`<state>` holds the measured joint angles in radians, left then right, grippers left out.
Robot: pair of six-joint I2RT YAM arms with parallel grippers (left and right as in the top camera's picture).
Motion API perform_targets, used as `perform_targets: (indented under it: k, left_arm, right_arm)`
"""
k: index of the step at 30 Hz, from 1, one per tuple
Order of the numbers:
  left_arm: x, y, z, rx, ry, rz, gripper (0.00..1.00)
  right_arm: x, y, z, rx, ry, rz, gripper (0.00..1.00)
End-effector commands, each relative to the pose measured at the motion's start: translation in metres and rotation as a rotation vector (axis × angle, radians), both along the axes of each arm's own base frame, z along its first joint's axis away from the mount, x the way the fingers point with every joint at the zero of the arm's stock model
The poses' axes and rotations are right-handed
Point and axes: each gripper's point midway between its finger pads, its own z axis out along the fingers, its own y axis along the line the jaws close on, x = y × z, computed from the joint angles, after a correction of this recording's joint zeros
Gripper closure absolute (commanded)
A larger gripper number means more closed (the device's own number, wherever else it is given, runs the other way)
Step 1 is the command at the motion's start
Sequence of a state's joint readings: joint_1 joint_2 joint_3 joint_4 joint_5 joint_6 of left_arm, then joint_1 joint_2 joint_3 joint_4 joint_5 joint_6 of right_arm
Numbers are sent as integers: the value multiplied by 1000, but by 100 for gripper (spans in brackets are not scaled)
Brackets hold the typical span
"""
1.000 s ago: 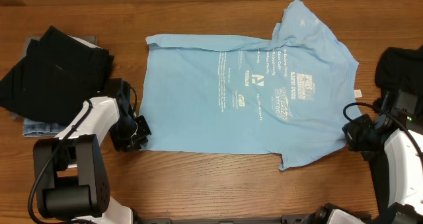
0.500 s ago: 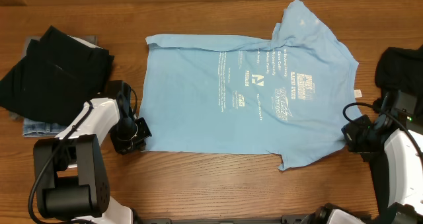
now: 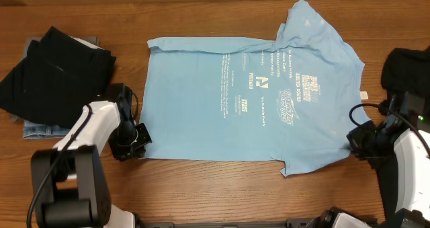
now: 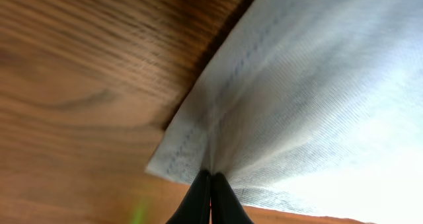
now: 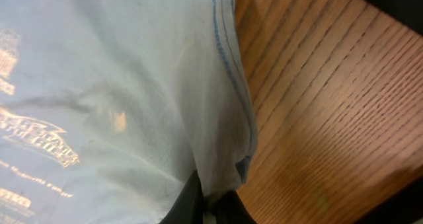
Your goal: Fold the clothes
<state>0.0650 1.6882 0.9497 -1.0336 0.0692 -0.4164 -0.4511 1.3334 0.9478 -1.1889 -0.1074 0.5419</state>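
My left gripper is clamped on a bottom-hem corner of the light blue T-shirt. In the wrist view the two fingertips meet with the stitched hem caught between them, and the cloth fans away from the pinch over the wooden table. My right gripper is likewise closed on the shirt, gripping a double-stitched edge at the far end, close to the lower sleeve. A small fold of fabric bunches just ahead of those fingers.

The shirt lies spread out between my two hands with its pale printed lettering facing up. One sleeve points away from me and the other lies near my right gripper.

On the outer side of my left gripper, well apart from the shirt, a black garment rests on folded blue denim. Past my right gripper, at the table's edge, another dark garment is partly in view.
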Motion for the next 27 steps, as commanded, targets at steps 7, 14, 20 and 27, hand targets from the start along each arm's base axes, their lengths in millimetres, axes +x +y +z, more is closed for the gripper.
perform_targets:
  k: [7,14,20,27]
  left_arm:
    - [12,2,54,35,-230,2,96]
    - [36,4,68,42,-332,10,96]
    - [61,6,85,46,-426,51,96]
    - [88,7,99,46,-530,59,96]
  right_arm:
    - [17,-9,22,-36,-67,20,96]
    - [24,-11,25,-40,-92,21,96]
    - [40,-14,45,-37,-144,24,96]
    - [61,-20,51,-21,-164,23,96]
